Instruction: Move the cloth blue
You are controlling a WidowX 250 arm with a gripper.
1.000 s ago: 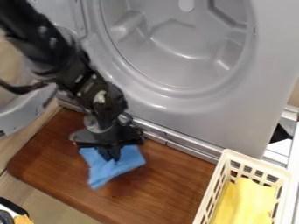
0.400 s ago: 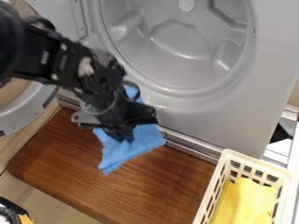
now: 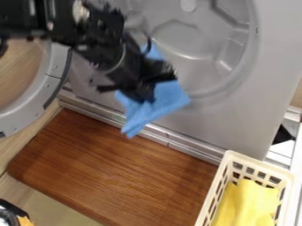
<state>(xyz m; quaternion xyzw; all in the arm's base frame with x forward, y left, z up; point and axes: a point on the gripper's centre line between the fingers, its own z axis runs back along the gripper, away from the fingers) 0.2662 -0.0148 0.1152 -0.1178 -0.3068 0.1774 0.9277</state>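
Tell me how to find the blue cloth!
Look for the big grey washing machine standing behind the brown wooden board. In front of it, the black gripper holds up a crumpled blue cloth. The other cloth is yellow and lies in a cream basket.

Passage: low, over the board [image 3: 130, 176], centre to lower left. Also room at the drum opening [image 3: 183, 39], upper centre; its left part lies behind the arm [image 3: 94, 26]. Obstacles: door [image 3: 53, 84], left edge; washer front [image 3: 236, 119], right of centre, ledge [image 3: 183, 143] along its foot; basket [image 3: 259, 163], lower right, walls raised; dark object [image 3: 9, 215], lower left corner.
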